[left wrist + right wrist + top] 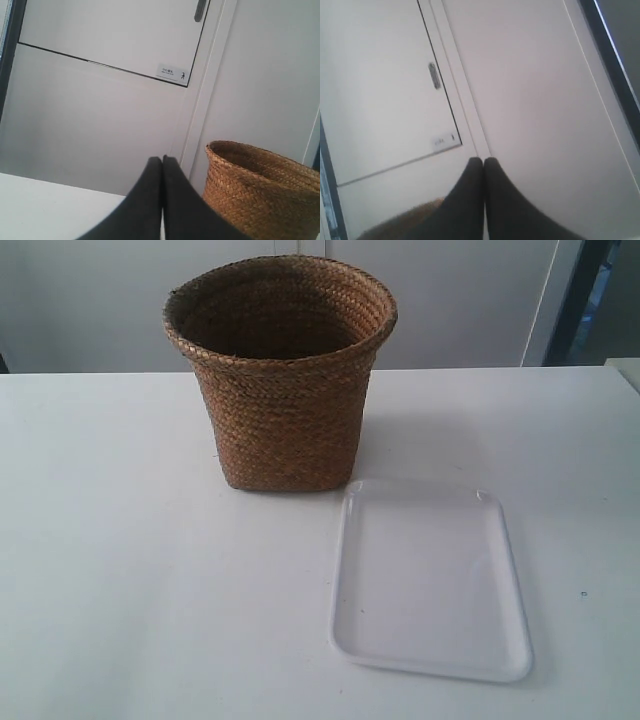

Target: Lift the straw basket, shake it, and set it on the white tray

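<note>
The brown woven straw basket (pixel 283 375) stands upright on the white table, toward the back. Just in front of it and to the right in the exterior view lies the flat white tray (pixel 430 580); its far left corner almost meets the basket's base. No arm shows in the exterior view. In the left wrist view my left gripper (pixel 162 161) is shut with nothing in it, and the basket (pixel 260 192) stands apart beside it. My right gripper (pixel 483 162) is also shut and empty, with a blurred bit of the basket rim (pixel 400 222) beside its fingers.
The white table (pixel 130 570) spreads wide around both objects. Behind it are white wall panels and a door with a handle (pixel 200 10) and a small sign (pixel 172 72). A dark frame edge (pixel 580 300) stands at the back right.
</note>
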Controlling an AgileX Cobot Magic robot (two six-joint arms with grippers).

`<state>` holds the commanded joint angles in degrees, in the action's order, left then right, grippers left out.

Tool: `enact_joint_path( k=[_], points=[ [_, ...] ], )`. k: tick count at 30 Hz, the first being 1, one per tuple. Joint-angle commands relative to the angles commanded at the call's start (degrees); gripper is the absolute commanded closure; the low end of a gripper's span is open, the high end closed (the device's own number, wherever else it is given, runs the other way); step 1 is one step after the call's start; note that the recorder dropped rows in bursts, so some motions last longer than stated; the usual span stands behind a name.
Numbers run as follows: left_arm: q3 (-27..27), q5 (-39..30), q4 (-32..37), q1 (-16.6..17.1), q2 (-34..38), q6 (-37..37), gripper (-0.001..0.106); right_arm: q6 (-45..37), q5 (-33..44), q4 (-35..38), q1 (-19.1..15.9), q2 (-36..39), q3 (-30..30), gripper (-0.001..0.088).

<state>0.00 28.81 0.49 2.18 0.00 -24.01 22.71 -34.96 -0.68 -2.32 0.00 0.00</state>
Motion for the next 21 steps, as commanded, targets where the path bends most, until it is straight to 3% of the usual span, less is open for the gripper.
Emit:
enact_joint_path(
  k=[5,10,13,16,18,21],
  points=[
    [0.0,3.06,0.0,0.0,0.0,-15.34,0.105,0.55,-6.37,0.68,0.0,0.0,0.0,0.0868],
    [-0.27,2.66,0.0,0.0,0.0,-16.03,0.105,0.55,-6.39,1.7,0.0,0.0,0.0,0.0868],
    [-2.05,3.61,-0.82,0.0,0.0,-12.97,0.105,0.72,-8.22,2.47,0.0,0.0,0.0,0.0868],
    [-7.14,7.89,-6.23,0.0,0.0,-6.7,0.105,2.27,-13.46,8.05,0.0,0.0,-1.43,0.0868],
    [-13.04,11.92,-11.34,0.0,2.28,0.62,0.105,2.33,-14.07,13.2,0.0,0.0,-5.88,0.0868],
    [-23.41,12.31,-15.12,0.0,8.05,8.26,0.105,-0.95,-10.62,18.15,0.0,2.18,-13.48,0.0868]
  ],
)
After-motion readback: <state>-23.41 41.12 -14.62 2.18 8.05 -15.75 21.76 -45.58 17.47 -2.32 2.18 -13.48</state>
